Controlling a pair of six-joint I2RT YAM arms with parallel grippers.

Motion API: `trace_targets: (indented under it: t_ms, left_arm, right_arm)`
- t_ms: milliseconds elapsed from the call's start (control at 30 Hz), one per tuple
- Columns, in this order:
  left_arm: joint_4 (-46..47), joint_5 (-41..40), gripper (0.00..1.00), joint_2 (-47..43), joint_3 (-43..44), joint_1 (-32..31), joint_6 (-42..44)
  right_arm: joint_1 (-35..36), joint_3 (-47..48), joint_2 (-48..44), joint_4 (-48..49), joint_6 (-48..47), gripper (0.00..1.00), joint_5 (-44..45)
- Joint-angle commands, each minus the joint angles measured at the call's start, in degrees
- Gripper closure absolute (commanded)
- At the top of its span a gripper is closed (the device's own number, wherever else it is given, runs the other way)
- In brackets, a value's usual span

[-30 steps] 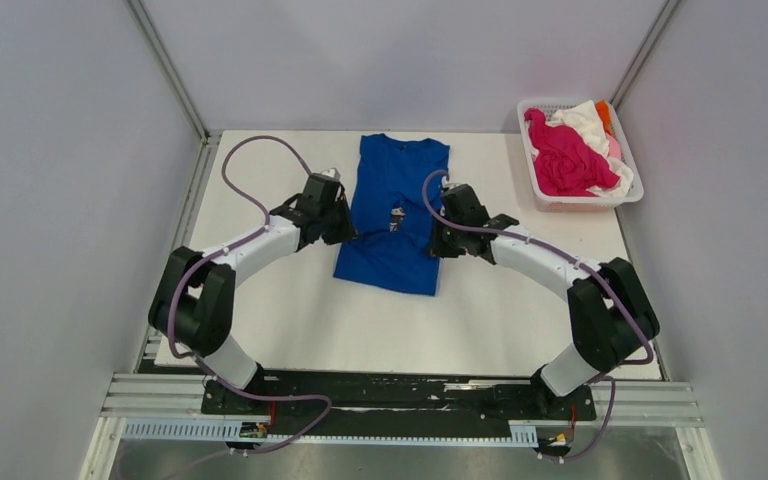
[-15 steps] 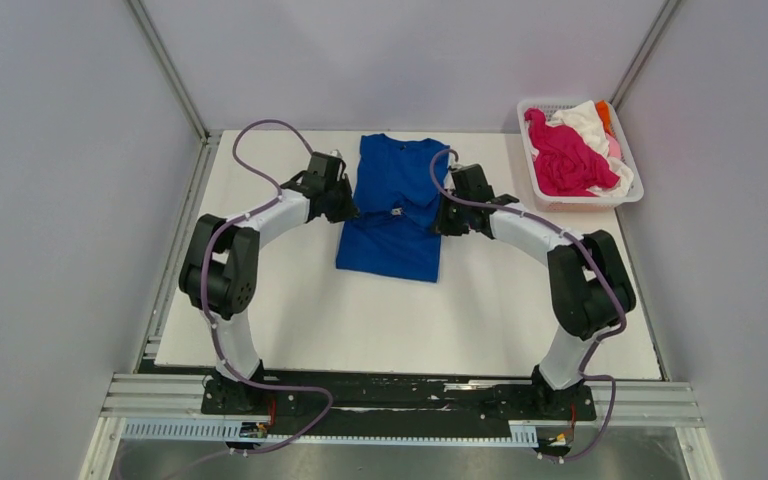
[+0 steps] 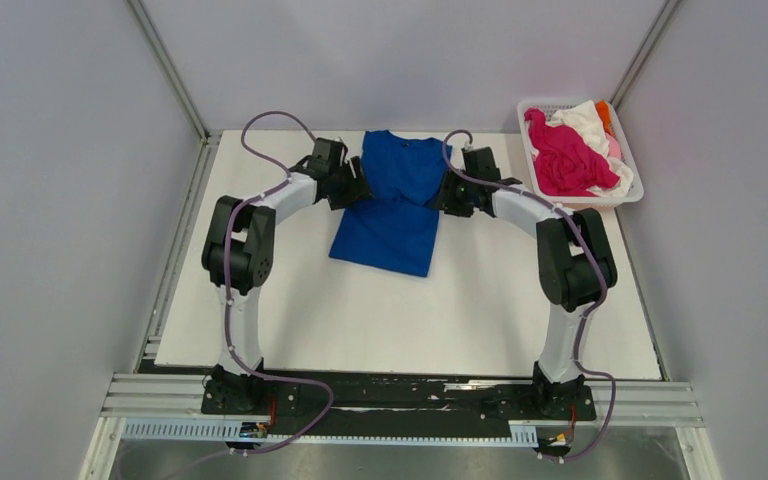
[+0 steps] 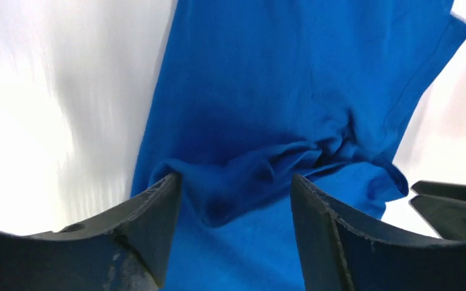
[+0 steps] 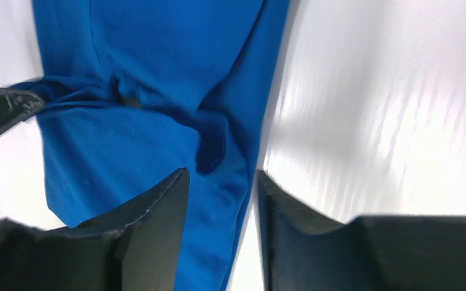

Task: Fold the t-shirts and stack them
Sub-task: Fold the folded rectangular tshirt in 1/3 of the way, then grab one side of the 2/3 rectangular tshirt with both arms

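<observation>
Both arms now reach farther across the white table (image 3: 290, 300) than a second ago. At the left edge of the royal blue cloth t-shirt (image 3: 385, 238), lying mid-table, the left gripper (image 3: 357, 190) has its jaws apart around a bunched ridge. The right gripper (image 3: 446, 199) mirrors it opposite. Whether either bites, I cannot tell, though the slack ridge and opening jaws suggest a fold being let go. A crumpled magenta t-shirt (image 3: 560, 158) waits in the white slatted plastic basket (image 3: 585, 204).
</observation>
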Motion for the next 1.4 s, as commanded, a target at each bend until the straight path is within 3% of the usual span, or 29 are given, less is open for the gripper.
trace_targets:
  t_ms: [0,33,67,167,267,400,667,867,1167,1367]
  left_arm:
    - [1.7,2.2,0.11,2.5,7.9,3.0,-2.3]
    - [2.1,2.5,0.03,2.5,9.1,3.8,-2.7]
    - [2.3,3.3,0.01,2.2,9.5,4.2,-3.0]
    - [2.0,3.2,0.0,1.1,10.7,5.0,-2.3]
    - [0.4,4.1,0.0,-1.2,9.7,5.0,-0.7]
    - [-3.1,4.4,0.0,-7.5,1.8,5.0,1.0]
    - [-3.8,2.7,0.0,-24.4,-25.1,4.9,1.3]
    - [-2.2,1.9,0.01,-26.9,-31.6,4.9,0.9]
    - [0.3,3.5,0.29,-21.9,-31.6,4.1,0.4]
    - [-0.2,1.4,0.41,-19.7,-31.3,3.1,0.4]
  right_arm:
    - [-3.7,6.9,2.4,6.2,2.7,0.5,-2.6]
    - [-4.3,7.5,2.3,6.3,2.4,0.47,-3.8]
    - [-4.3,7.5,1.8,6.3,2.0,0.42,-4.1]
    - [-4.3,4.4,-1.3,7.2,0.4,0.29,-3.9]
    - [-4.3,-1.6,-5.1,8.6,0.0,0.23,-5.3]
    - [-3.2,-9.1,-11.1,9.4,-0.4,0.22,-9.0]
    - [6.3,-21.1,-17.6,8.7,1.5,0.21,-8.7]
    - [12.4,-23.4,-17.0,7.5,3.4,0.21,-2.0]
    - [14.6,-22.6,-13.0,4.9,7.3,0.4,1.0]
    - [15.5,-23.6,-13.8,2.3,8.0,0.41,4.5]
